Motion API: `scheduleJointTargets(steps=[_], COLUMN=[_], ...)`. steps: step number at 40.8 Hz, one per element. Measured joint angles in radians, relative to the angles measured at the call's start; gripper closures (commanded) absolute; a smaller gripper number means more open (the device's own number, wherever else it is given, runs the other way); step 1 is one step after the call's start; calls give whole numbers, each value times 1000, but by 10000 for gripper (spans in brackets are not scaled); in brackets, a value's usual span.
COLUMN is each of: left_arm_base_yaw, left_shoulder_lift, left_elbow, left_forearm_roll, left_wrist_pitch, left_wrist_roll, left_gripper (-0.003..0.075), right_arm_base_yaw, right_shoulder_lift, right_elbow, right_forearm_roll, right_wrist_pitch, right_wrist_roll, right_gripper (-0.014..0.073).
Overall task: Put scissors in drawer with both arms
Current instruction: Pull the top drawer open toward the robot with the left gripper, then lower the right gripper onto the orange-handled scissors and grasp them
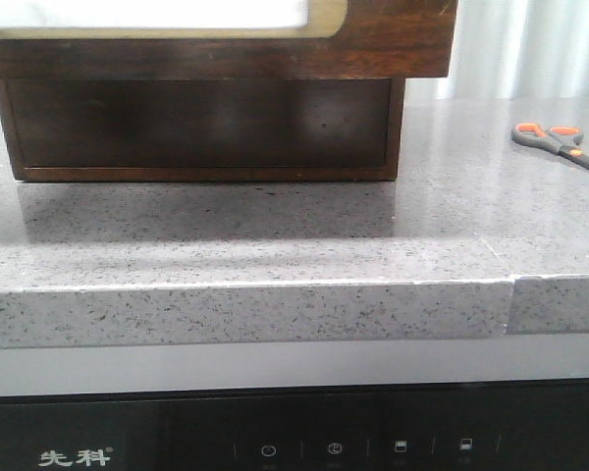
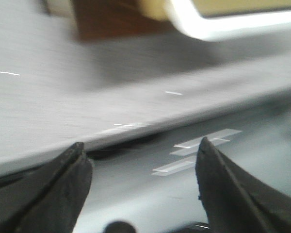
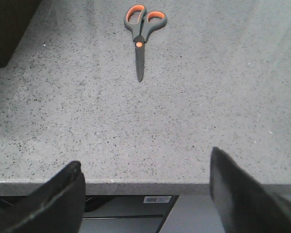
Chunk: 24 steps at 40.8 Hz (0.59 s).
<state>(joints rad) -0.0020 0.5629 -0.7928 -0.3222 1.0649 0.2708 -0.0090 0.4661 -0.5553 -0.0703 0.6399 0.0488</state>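
The scissors [image 1: 560, 142], grey with orange-lined loops and dark blades, lie flat on the grey speckled counter at the far right. They also show in the right wrist view [image 3: 140, 36], well ahead of my right gripper [image 3: 145, 167], which is open and empty over the counter's front edge. The drawer [image 1: 216, 34] fills the top left of the front view, its cream panel in a tan frame, above a dark wooden cabinet [image 1: 201, 128]. My left gripper [image 2: 140, 150] is open and empty, low by the counter's edge; the drawer front [image 2: 223, 14] shows blurred ahead of it.
The counter [image 1: 275, 245] has a seam near its front right edge. Below the front edge stands a dark appliance panel [image 1: 294, 442] with touch icons. A pale curtain [image 1: 530, 44] hangs behind at the right.
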Motion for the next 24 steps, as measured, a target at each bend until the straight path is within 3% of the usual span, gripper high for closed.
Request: scheduleJointTargets(steps=[5,10,24], left_arm_base_yaw=[-10,-78,-452], left_shoulder_lift=[0,0,0], left_elbow=[-56,-64,-66], left_forearm_roll=[131,160,288], left_wrist_pitch=[-11,-46,-134], left_wrist_roll=[-45,-56,-73], left_gripper=[259,259,259], right_arm_base_yaw=[0,0,0], right_shoulder_lift=[0,0,54], right_elbow=[0,0,-49], right_forearm_roll=[0,0,-2], right_wrist_pitch=[0,0,38], right_wrist_roll=[0,0,0], right_gripper=[39,39,76])
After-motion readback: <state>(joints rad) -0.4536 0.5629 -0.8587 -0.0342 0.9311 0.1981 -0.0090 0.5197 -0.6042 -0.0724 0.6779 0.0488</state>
